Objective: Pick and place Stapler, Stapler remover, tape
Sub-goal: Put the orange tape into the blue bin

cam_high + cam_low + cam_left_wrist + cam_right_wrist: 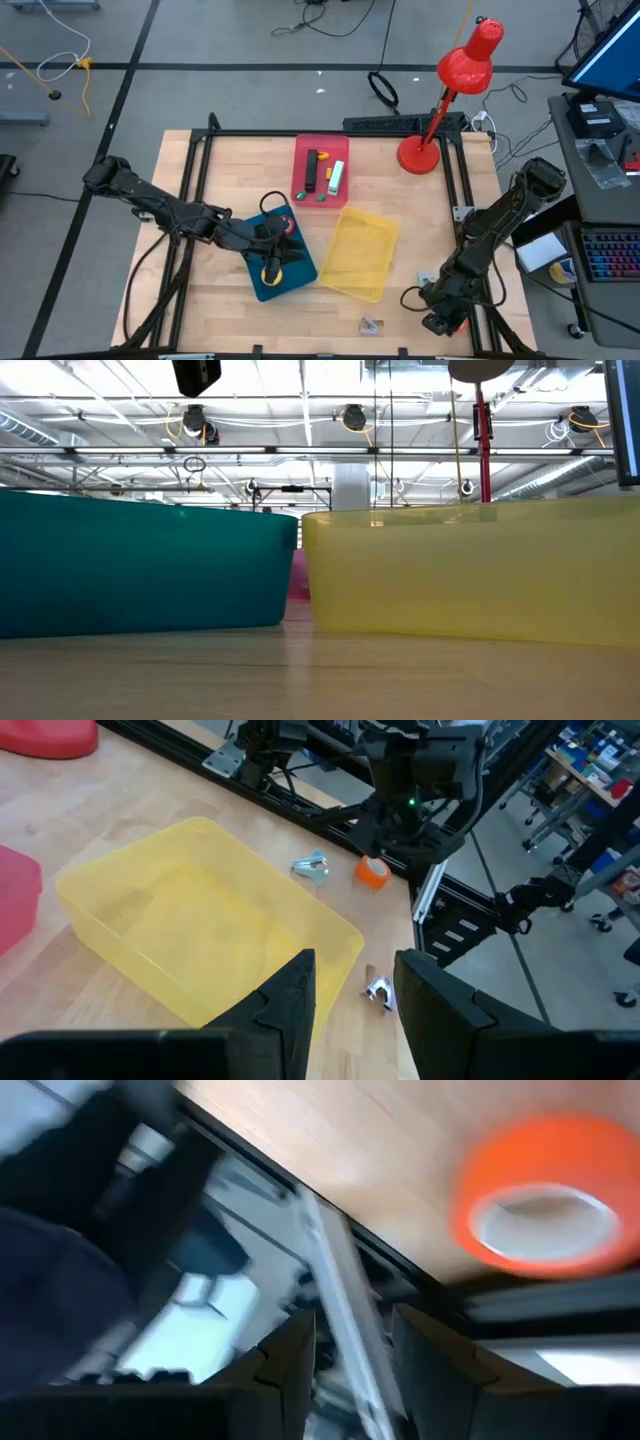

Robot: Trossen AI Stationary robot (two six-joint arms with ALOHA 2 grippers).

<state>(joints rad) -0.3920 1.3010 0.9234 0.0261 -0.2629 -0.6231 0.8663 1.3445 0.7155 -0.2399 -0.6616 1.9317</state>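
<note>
Fig.: I watch the right gripper (437,322) low at the table's near-right corner, just beside an orange tape roll (372,872) that lies at the table edge. In the right wrist view its fingers (290,1365) stand parted with nothing between them; the roll (545,1210) sits off to one side, not in the gap. Risk 1, as I judge it: closing now grabs air, or a finger nudges the roll over the edge, since the frame rail is right there. Left gripper (268,262) hovers over the teal tray (300,280), fingers (290,1000) apart, empty; a yellow roll (271,270) lies in that tray. Two small metal pieces, prob. staple removers (311,866), lie near the yellow tray (120,880), one close to the orange roll. Risk 2: right arm's approach bumps it. Stapler (311,170) rests in the red tray (300,145).
</note>
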